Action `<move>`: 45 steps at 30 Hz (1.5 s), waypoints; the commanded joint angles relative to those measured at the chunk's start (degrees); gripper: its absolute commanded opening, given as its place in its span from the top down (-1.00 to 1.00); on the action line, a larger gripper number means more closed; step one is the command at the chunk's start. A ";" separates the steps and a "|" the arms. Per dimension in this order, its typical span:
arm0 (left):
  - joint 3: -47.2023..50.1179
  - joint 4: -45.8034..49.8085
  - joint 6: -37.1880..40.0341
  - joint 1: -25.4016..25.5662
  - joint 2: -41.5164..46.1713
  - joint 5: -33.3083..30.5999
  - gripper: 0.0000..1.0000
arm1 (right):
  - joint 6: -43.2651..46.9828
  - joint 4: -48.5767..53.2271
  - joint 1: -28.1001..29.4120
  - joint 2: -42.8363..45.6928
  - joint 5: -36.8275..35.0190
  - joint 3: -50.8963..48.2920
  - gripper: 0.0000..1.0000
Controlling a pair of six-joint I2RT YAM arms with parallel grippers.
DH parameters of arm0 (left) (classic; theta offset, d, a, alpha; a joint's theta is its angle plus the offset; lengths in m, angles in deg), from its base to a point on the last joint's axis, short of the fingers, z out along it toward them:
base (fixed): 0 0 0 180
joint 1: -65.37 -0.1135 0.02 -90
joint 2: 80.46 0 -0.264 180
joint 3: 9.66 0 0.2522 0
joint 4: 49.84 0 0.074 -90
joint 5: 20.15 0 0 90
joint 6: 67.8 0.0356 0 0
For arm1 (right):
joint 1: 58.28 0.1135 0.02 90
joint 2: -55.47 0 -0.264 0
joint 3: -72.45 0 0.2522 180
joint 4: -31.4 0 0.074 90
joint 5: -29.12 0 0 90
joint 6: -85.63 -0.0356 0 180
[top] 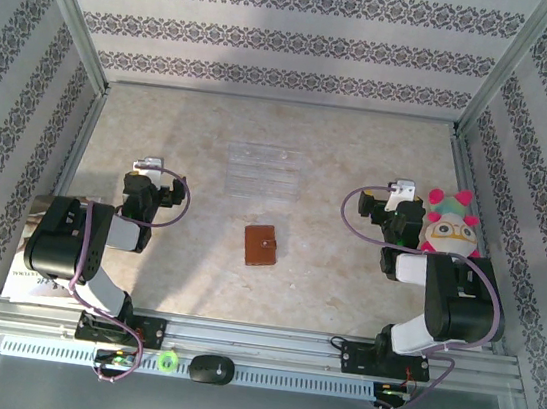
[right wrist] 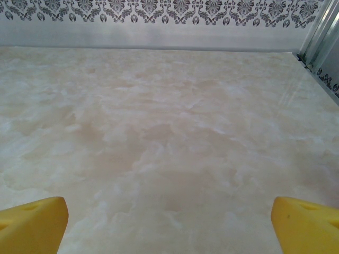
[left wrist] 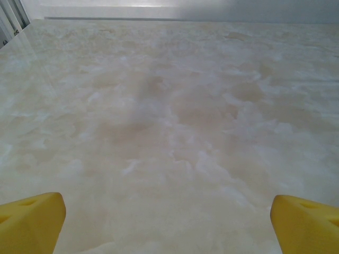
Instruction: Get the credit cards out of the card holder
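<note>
brown card holder [top: 261, 245] lies folded shut; left claw [top: 148, 164] and right claw [top: 401, 190] gape empty.

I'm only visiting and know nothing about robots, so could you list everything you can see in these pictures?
Wallet: one, brown, closed, middle of the table.
Plastic tray: one, clear and ridged, beyond the wallet.
Plush toy: one, pink and white, right side, beside the right arm.
Printed paper: one, white, near left corner, partly under the left arm.
Green ring: one, on the front rail.
Table: one, pale marbled beige.
Walls: grey with dark patterned bands.
Left arm: one, black and white, near edge.
Right arm: one, black and white, near edge.
Left tool: yellow fingers, open.
Right tool: yellow fingers, open.
</note>
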 commanded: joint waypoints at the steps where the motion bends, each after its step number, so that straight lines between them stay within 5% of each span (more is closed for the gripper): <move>1: -0.91 -1.58 0.76 -0.51 0.01 -0.17 -0.98 | -0.81 -2.30 0.08 -0.25 1.12 -0.47 -0.96; 32: -1.00 -1.51 0.77 -0.49 -0.03 -0.17 -0.98 | -2.32 -2.02 -1.24 -0.40 2.68 -0.20 -0.96; 40: -4.98 18.11 -1.60 0.31 15.67 -5.93 -0.98 | -3.93 18.19 -0.61 11.57 -4.19 5.71 -0.96; 43: -5.66 21.44 -9.79 0.32 21.11 -11.44 -0.98 | -7.00 26.04 1.39 14.46 -11.99 9.66 -0.97; 45: -5.29 20.21 -16.30 0.23 23.35 -13.54 -0.98 | -8.94 31.85 4.56 14.01 -24.76 13.83 -0.96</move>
